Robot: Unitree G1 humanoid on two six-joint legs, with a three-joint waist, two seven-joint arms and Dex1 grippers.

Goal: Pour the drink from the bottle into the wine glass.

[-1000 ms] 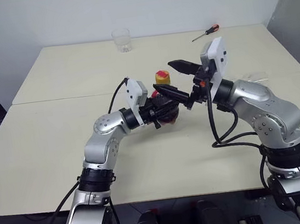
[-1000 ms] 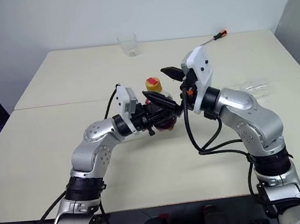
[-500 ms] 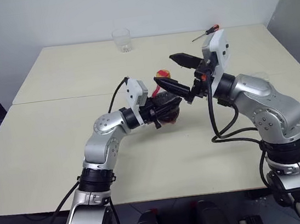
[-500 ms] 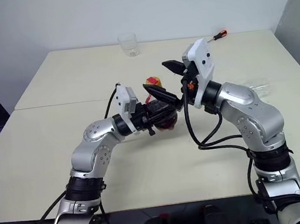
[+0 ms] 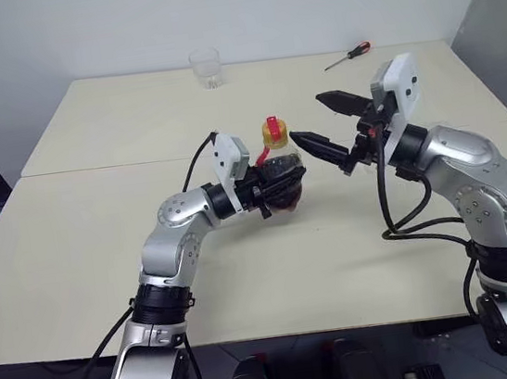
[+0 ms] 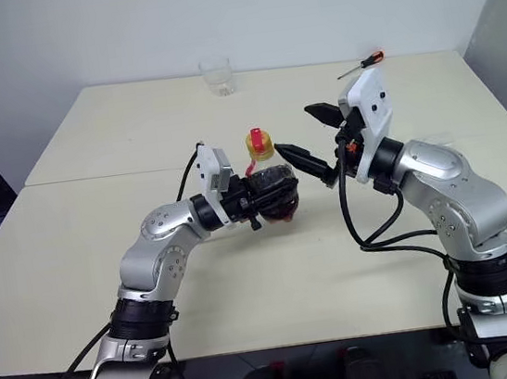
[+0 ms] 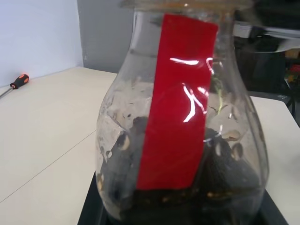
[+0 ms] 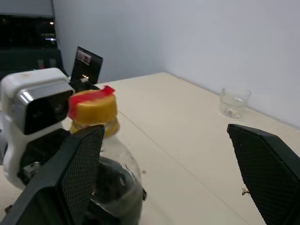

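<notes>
The left gripper (image 5: 283,183) is clamped around the upright bottle (image 5: 279,163) of dark drink (image 7: 187,197) near the middle of the table (image 5: 85,258), while the right gripper (image 5: 327,124) hangs wide open just beside its yellow cap (image 5: 273,132).

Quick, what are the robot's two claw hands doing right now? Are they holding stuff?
Left gripper: shut on the bottle, holding it upright at its body.
Right gripper: open, holding nothing, beside the bottle's yellow cap.
</notes>
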